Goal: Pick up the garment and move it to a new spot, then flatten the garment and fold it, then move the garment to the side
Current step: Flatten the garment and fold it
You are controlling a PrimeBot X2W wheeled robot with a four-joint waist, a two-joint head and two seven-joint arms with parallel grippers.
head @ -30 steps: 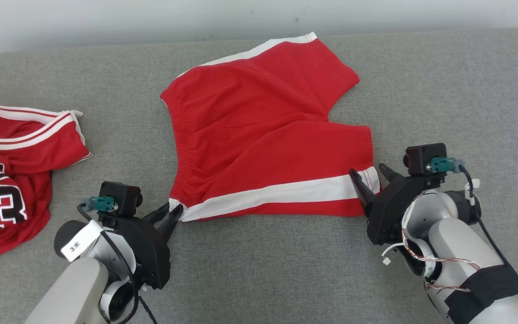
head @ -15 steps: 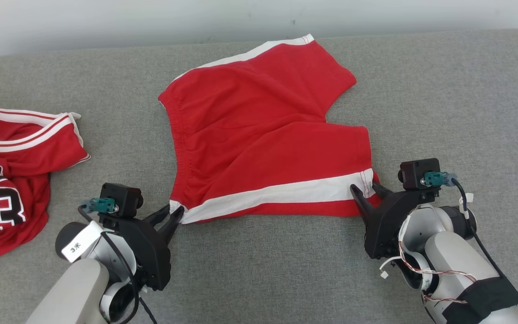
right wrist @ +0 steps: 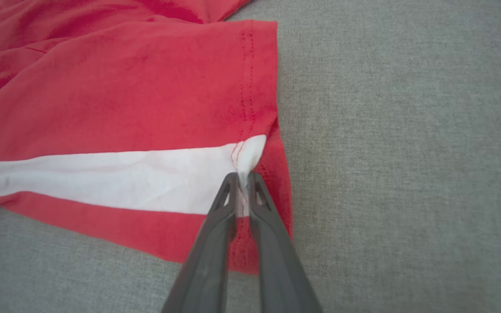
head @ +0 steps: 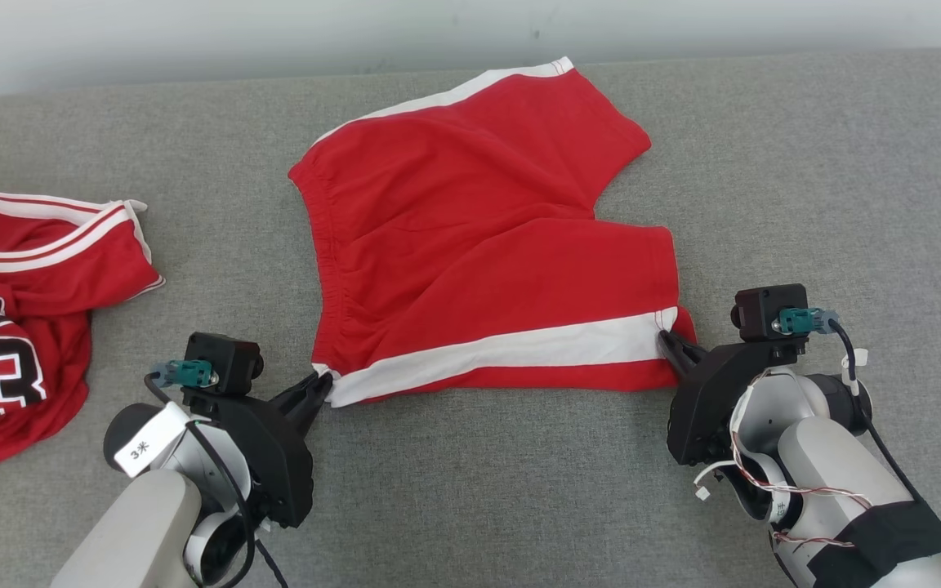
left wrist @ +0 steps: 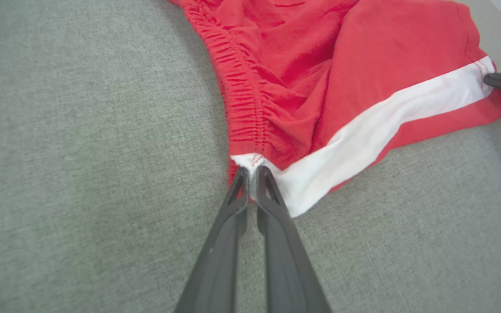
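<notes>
Grey woven upholstery takes up the near ground, and both pale forearms are cut off by the bottom edge of the head view. The left gripper has its two dark fingers pressed together on the near left corner of the red shorts, where the gathered waistband meets the white side stripe. In the left wrist view a bit of white cloth shows between the gripper's tips. The right gripper is likewise closed on the shorts, at the other end of that stripe by the leg hem. In the right wrist view a small white fold rises just past its tips, and the rest of the pinched cloth is covered by the fingers.

The shorts lie spread on the cushion between the two grippers, in the middle of the head view. The waistband faces the robot's left and the leg openings face its right, so the long axis runs left to right. The near leg lies along the near edge. The far leg slants away to the far right, with a second white stripe along its far side. Some creases remain near the waistband.

Well apart on the left lies a crumpled red jersey, cut off by the edge, its black number only partly readable. Beyond the cushion is a pale wall.
</notes>
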